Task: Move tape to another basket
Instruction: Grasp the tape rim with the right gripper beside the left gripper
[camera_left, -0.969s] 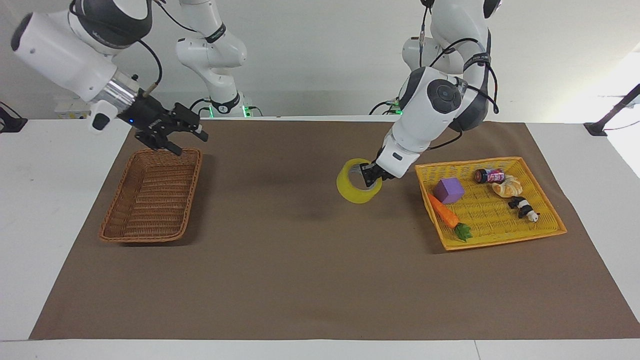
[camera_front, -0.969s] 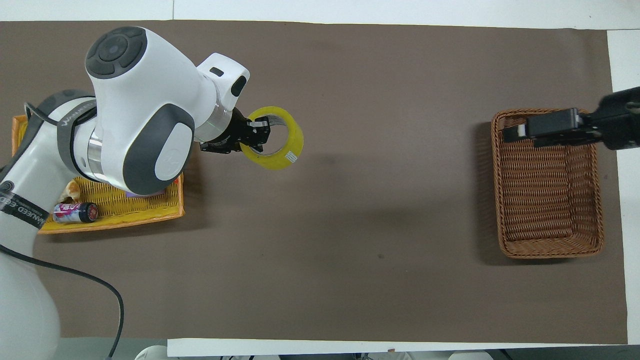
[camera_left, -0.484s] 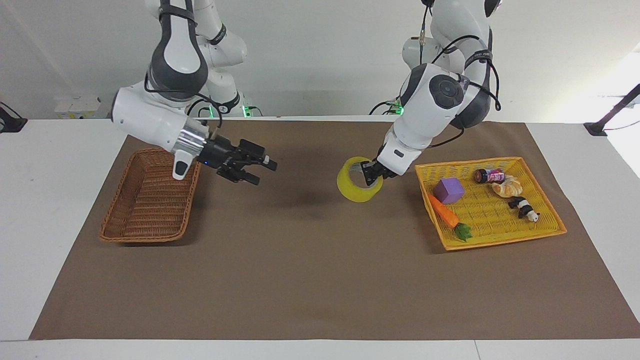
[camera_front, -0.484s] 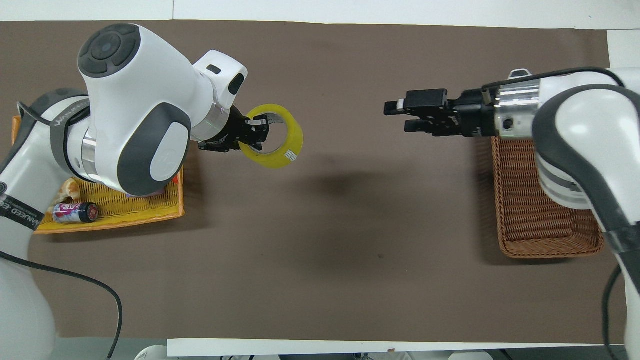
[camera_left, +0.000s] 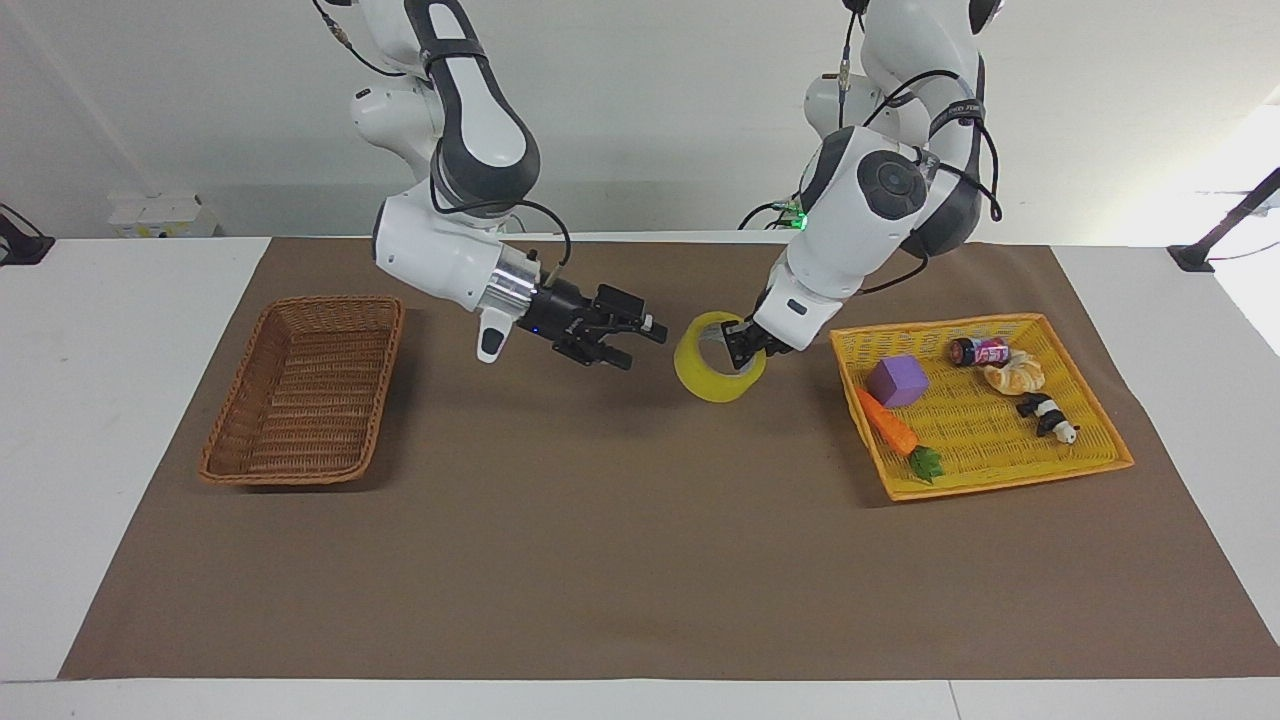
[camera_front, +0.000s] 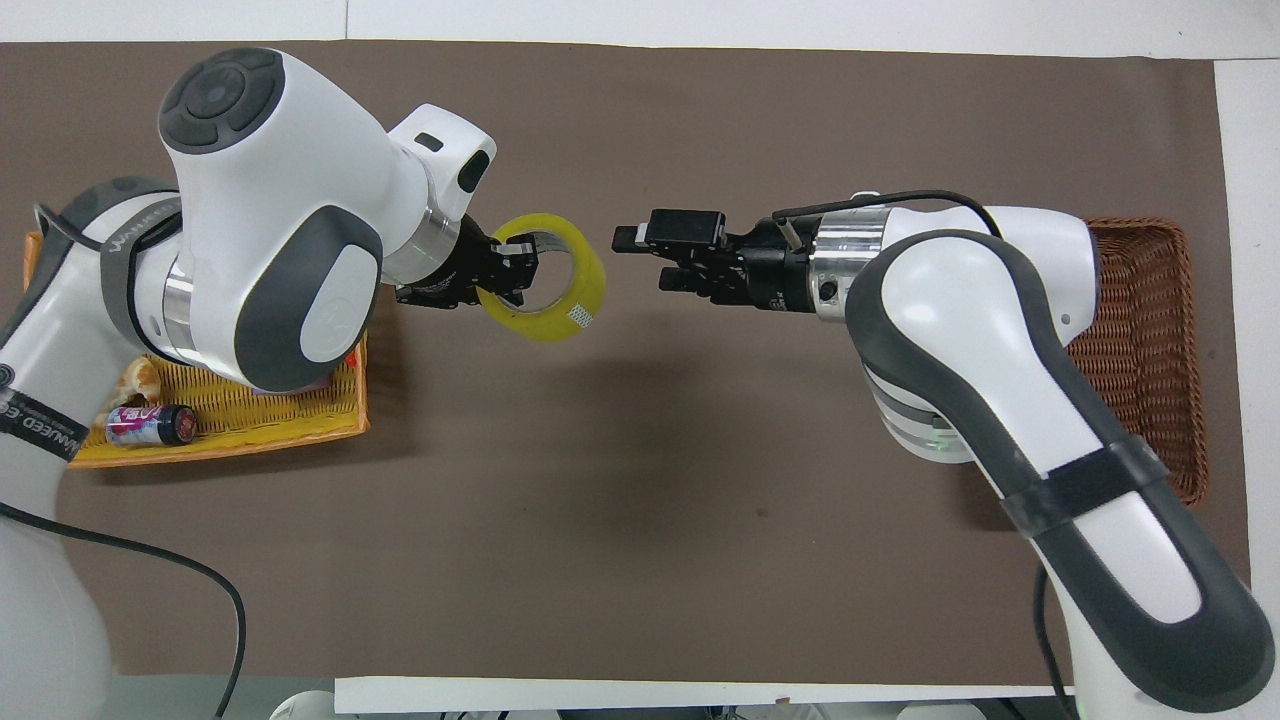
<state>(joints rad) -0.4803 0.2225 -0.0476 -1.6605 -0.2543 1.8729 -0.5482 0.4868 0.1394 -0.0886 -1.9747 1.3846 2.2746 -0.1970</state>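
Note:
The yellow tape (camera_left: 706, 381) hangs tilted above the brown mat between the two baskets. My left gripper (camera_left: 742, 350) is shut on the roll's wall, one finger inside the core. In the overhead view the tape (camera_front: 574, 302) sticks out past the left gripper (camera_front: 510, 270). My right gripper (camera_left: 648, 348) is open and empty in the air, fingertips a short gap from the tape, not touching; it also shows in the overhead view (camera_front: 640, 262). The brown wicker basket (camera_left: 300, 400) stands empty toward the right arm's end, partly hidden by the right arm in the overhead view (camera_front: 1140, 340).
A flat yellow mesh tray (camera_left: 1000, 435) toward the left arm's end holds a purple cube (camera_left: 897, 381), a carrot (camera_left: 888, 423), a can (camera_left: 978, 351), a pastry (camera_left: 1015, 377) and a panda toy (camera_left: 1047, 415). The tray (camera_front: 230, 420) shows under the left arm.
My right arm has swung from over the wicker basket across the mat to just beside the tape, gripper open. The left gripper and the tape have barely moved.

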